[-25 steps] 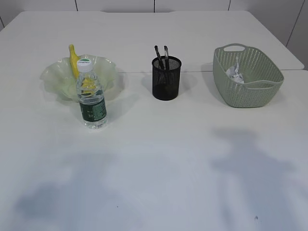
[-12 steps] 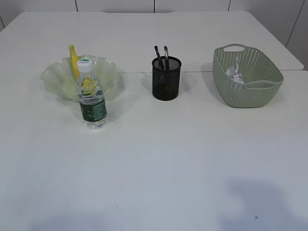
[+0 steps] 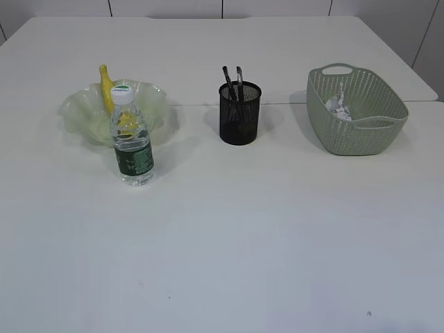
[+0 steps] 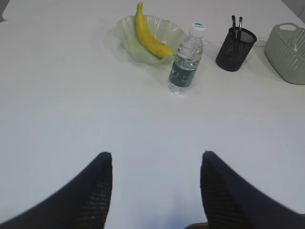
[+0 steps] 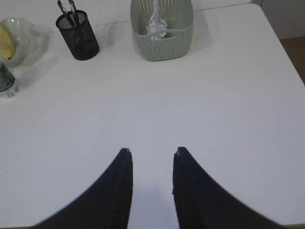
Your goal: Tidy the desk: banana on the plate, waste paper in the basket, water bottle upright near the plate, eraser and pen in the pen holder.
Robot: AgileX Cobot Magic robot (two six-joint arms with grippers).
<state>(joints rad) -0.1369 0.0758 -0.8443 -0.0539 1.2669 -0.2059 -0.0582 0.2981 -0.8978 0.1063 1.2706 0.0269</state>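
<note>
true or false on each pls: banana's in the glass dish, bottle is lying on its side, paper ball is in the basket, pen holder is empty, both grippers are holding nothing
The banana lies in the plate: true.
The water bottle lies on its side: false, it stands upright just in front of the plate.
The waste paper is in the basket: true.
The pen holder is empty: false, two pens stick out of it.
The left gripper and right gripper hold nothing: true, both are open above bare table.

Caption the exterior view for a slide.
Tidied desk: yellow banana in wavy green glass plate, upright clear water bottle beside it.
</note>
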